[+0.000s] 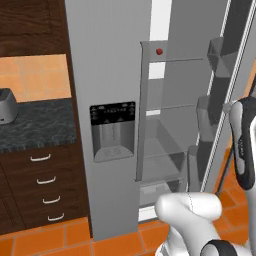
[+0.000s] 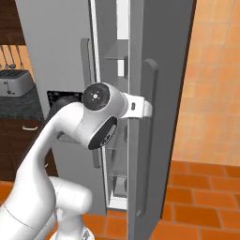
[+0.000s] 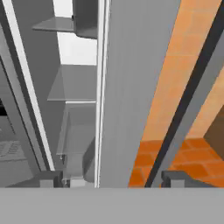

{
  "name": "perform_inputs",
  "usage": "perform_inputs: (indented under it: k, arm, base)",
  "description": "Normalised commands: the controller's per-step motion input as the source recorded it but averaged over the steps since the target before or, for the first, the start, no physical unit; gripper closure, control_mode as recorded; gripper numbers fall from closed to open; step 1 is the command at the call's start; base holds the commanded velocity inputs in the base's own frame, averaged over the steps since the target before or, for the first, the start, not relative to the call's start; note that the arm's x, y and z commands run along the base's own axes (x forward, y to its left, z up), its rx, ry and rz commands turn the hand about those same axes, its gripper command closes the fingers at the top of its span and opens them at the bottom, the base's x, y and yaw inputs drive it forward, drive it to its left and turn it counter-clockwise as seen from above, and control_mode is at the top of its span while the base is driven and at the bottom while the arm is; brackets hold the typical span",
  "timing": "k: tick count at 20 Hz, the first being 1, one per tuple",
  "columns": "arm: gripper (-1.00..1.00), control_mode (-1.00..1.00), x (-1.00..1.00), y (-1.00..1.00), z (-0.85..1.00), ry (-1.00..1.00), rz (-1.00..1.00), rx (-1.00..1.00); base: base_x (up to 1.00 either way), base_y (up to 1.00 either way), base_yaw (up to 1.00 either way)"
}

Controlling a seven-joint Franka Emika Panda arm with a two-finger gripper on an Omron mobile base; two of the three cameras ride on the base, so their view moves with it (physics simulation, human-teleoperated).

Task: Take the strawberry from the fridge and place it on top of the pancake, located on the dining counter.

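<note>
Fridge (image 1: 107, 75) door (image 2: 154, 117) open (wide gap).

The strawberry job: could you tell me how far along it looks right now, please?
Done: the fridge door stands open, baring the glass shelves. In hand: nothing yet; the hand is at the door's edge with its jaws wide apart and empty. Left: the strawberry still sits on an upper shelf, so reaching in, grasping it, and carrying it to the pancake all remain.

The fridge (image 1: 107, 75) stands right of a counter (image 1: 35, 125), with a toaster (image 1: 7, 106) on the counter. Inside the fridge, the strawberry (image 1: 159, 51) sits on the top shelf, behind the left door's edge. The fridge's right door (image 2: 159, 93) stands open.
</note>
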Motion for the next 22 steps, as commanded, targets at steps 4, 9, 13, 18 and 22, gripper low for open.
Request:
perform_inputs:
  k: [4, 9, 13, 18, 22]
  arm:
    - [-1.00, -1.00, -0.24, 1.00, 0.06, 0.16, -0.04, -0.51]
    - [-1.00, -1.00, 0.10, 0.68, -0.50, 0.35, -0.04, -0.72]
    - [-1.00, -1.00, 0.43, -0.02, -0.40, 0.57, 0.00, -0.61]
    - [-1.00, -1.00, 0.21, -0.20, -0.49, 0.45, -0.03, -0.27]
    - [-1.00, -1.00, 0.35, 0.05, -0.12, -0.02, -0.07, 0.13]
  base:
    - [0.00, 0.00, 0.00]
    - [0.00, 0.00, 0.00]
    - [0.00, 0.00, 0.00]
    - [0.00, 0.00, 0.00]
    - [0.00, 0.00, 0.00]
